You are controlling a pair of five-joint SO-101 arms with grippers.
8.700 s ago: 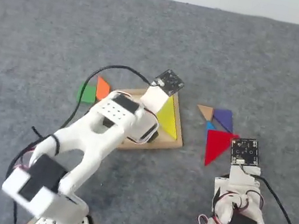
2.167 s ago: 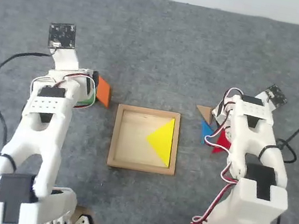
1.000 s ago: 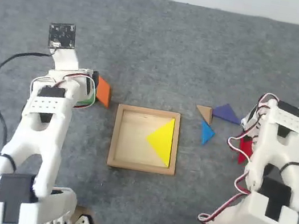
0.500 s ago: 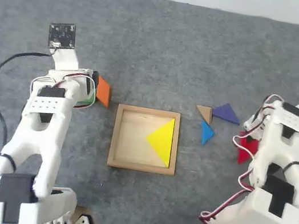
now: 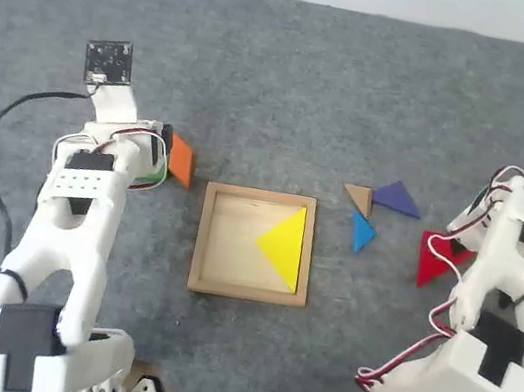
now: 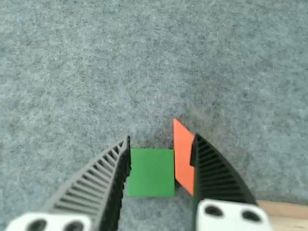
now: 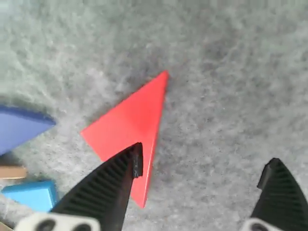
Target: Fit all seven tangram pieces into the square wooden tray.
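Note:
The square wooden tray (image 5: 232, 252) lies mid-table with a yellow triangle (image 5: 285, 246) in its right half. My left gripper (image 6: 161, 144) is open just above the carpet, straddling a green square (image 6: 151, 172) and an orange piece (image 6: 184, 156). From above, the orange piece (image 5: 180, 158) shows left of the tray beside the left arm (image 5: 91, 186). My right gripper (image 7: 204, 163) is open low over a red triangle (image 7: 130, 127), one fingertip (image 7: 136, 159) on its edge. The red triangle (image 5: 432, 258) lies beside the right arm (image 5: 521, 252).
A tan triangle (image 5: 358, 198), a purple piece (image 5: 399, 197) and a blue triangle (image 5: 362, 232) lie between the tray and the red triangle. The tray's corner (image 6: 284, 214) shows by the left gripper. Grey carpet covers the table; its far half is bare.
The right arm has swung right, off the piece cluster, and the red triangle has slid right with it and is uncovered. The left arm left the tray and has held still since.

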